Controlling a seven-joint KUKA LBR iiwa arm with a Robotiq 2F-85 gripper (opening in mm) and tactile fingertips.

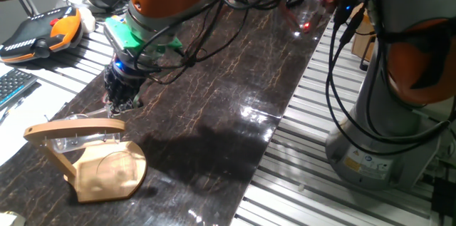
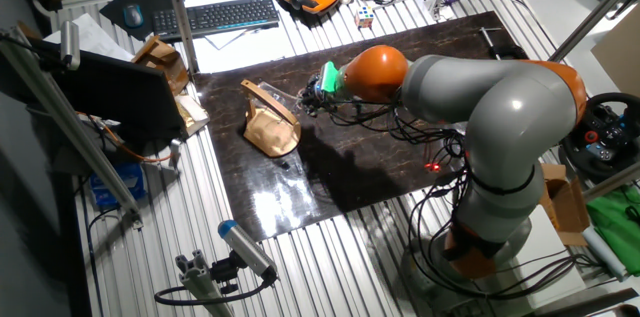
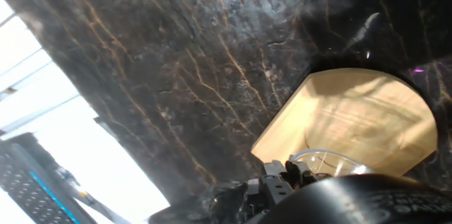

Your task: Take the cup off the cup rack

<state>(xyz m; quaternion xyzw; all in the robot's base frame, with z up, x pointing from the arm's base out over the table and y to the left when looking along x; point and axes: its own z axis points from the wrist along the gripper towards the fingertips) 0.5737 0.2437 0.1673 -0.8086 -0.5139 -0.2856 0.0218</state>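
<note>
The cup rack stands at the near left of the dark marble table, with its wooden base (image 1: 107, 172) and top bar (image 1: 71, 127). It also shows in the other fixed view (image 2: 268, 125). The clear glass cup (image 1: 80, 142) is by the bar, faint against the wood. My gripper (image 1: 121, 103) is just beyond the bar's right end, fingers pointing down, close to the cup. In the hand view the rack's base (image 3: 353, 111) and the cup's glass rim (image 3: 326, 160) lie just past the fingers (image 3: 282, 180). The jaws are shut; whether they hold the cup is hidden.
An orange and black teach pendant (image 1: 35, 33) and a keyboard (image 1: 11, 87) lie left of the table. Cables hang from the arm over the table's middle. The robot's base (image 1: 385, 119) stands at the right. Aluminium slats edge the marble top.
</note>
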